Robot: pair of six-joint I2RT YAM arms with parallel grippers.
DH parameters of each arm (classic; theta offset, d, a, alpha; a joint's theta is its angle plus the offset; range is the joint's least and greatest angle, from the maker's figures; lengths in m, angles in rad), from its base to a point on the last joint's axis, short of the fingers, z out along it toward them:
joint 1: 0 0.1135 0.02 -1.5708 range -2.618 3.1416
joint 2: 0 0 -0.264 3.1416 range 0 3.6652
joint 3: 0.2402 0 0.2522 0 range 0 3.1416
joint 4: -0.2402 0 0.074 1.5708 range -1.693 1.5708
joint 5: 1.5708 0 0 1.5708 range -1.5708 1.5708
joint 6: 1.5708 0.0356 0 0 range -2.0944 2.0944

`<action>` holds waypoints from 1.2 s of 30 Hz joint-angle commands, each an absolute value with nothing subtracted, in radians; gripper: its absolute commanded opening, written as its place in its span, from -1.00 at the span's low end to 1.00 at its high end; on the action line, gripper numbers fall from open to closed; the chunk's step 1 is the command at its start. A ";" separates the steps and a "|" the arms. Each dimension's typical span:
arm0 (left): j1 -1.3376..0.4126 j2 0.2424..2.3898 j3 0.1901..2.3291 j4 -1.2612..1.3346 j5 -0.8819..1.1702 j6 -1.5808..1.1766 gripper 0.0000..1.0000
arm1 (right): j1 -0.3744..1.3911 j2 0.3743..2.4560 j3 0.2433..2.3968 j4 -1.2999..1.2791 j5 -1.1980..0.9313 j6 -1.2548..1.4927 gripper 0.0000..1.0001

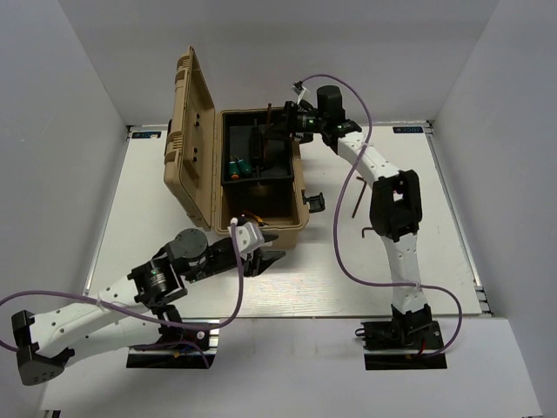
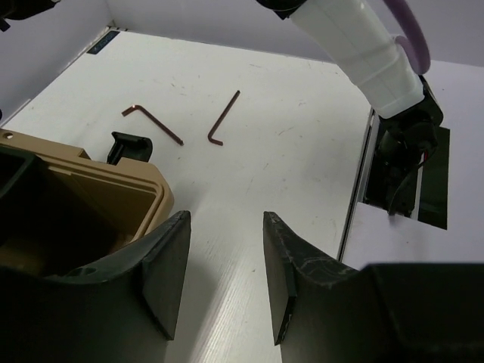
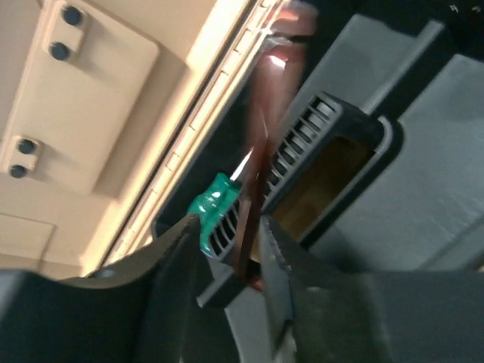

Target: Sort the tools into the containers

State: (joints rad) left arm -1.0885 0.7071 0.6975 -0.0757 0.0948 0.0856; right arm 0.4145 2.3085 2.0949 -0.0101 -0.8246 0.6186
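Reddish-brown hex key (image 3: 253, 174) runs lengthwise between parted right fingers (image 3: 174, 272); left fingers (image 2: 162, 265) gape empty.

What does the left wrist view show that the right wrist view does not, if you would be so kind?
Only the left wrist view: a first hex key and a second hex key lying apart on the white table, the black latch, and the open, empty left claw. Only the right wrist view: a green screwdriver in the black tray, and a blurred reddish-brown bar between the right claw fingers. Both: the tan toolbox.
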 commanded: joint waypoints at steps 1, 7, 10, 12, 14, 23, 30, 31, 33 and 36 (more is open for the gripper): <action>-1.091 0.752 0.771 -0.127 0.067 0.104 0.07 | 0.408 2.217 2.102 -0.041 -0.834 0.554 -0.11; -1.091 0.781 0.796 -0.124 0.098 0.124 0.12 | 0.402 2.083 2.076 -0.161 -0.821 0.427 0.02; -1.091 0.830 0.825 -0.101 0.120 0.144 0.14 | 0.391 2.004 2.057 -0.269 -0.781 0.358 0.02; -1.091 0.863 0.854 -0.101 0.132 0.144 0.14 | 0.377 1.933 2.051 -0.320 -0.738 0.280 0.02; -1.091 0.932 0.876 -0.069 0.143 0.153 0.17 | 0.364 1.876 2.048 -0.466 -0.566 0.233 -0.07; -1.091 1.368 1.205 -0.081 0.163 0.141 -1.00 | 0.178 1.574 1.600 -0.830 -0.016 -0.022 -1.00; -1.091 1.751 1.512 -0.153 0.102 0.028 -0.41 | -0.029 1.398 1.284 -0.785 -0.017 0.023 -0.72; -1.075 1.799 1.558 -0.176 0.091 0.009 -0.09 | -0.064 1.379 1.252 -0.785 -0.026 0.029 -0.59; -1.066 1.888 1.681 -0.236 0.028 -0.027 0.00 | -0.118 1.348 1.204 -0.772 -0.041 0.058 -0.53; -1.066 2.054 1.842 -0.283 -0.070 -0.037 0.10 | -0.195 1.283 1.113 -0.756 -0.119 0.084 -0.53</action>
